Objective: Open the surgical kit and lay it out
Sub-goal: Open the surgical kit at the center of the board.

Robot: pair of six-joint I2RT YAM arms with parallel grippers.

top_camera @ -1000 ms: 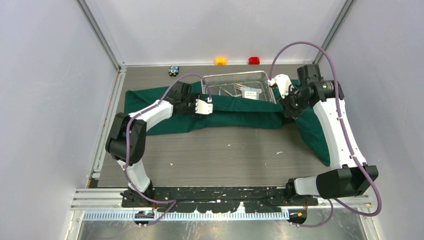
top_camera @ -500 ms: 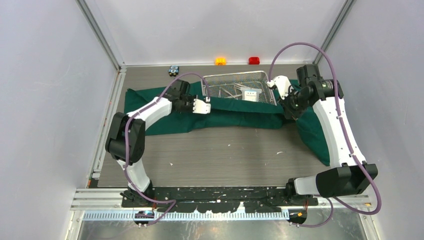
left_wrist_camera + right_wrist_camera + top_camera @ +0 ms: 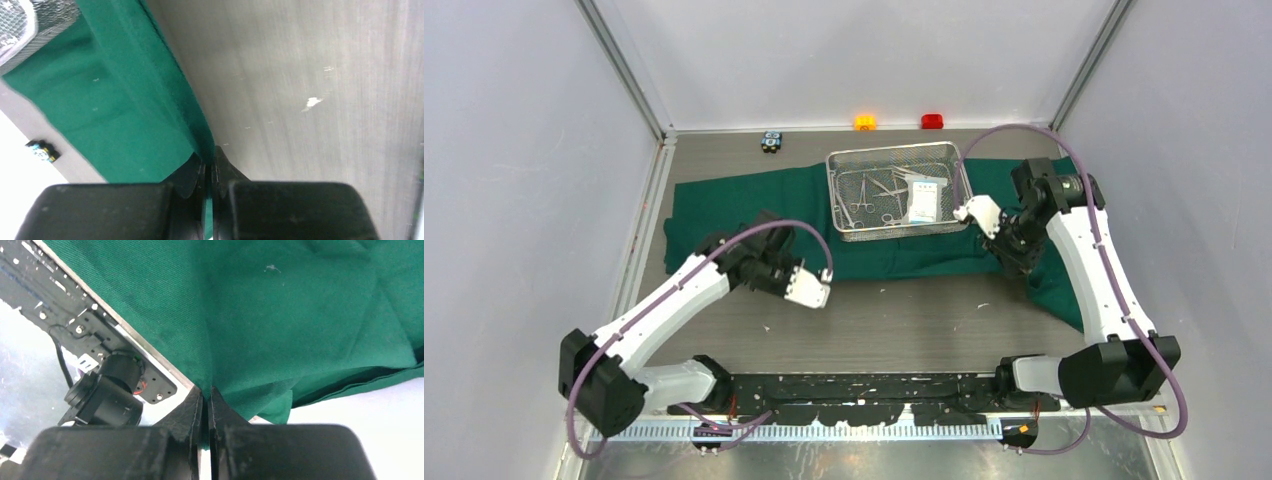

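The dark green cloth wrap (image 3: pixel 724 205) lies spread across the back half of the table. The silver wire-mesh tray (image 3: pixel 833 190) sits on it, holding steel scissors and forceps (image 3: pixel 869 195) and a white-blue packet (image 3: pixel 926 200). My left gripper (image 3: pixel 819 291) is well above the table in front of the tray's left end. It is shut on the cloth's near edge (image 3: pixel 115 120); the tray's corner (image 3: pixel 15 25) shows at top left. My right gripper (image 3: pixel 984 222) is by the tray's right front corner, shut on a fold of the cloth (image 3: pixel 280 315).
An orange block (image 3: pixel 865 122), a red block (image 3: pixel 932 121) and a black-blue block (image 3: pixel 771 141) stand along the back wall. The black-blue block also shows in the left wrist view (image 3: pixel 42 150). The black base rail (image 3: pixel 100 335) shows beyond the cloth.
Both grippers have pulled the cloth's flap toward the near edge, the left one much farther. The cloth now lies more spread out and the whole tray is uncovered.
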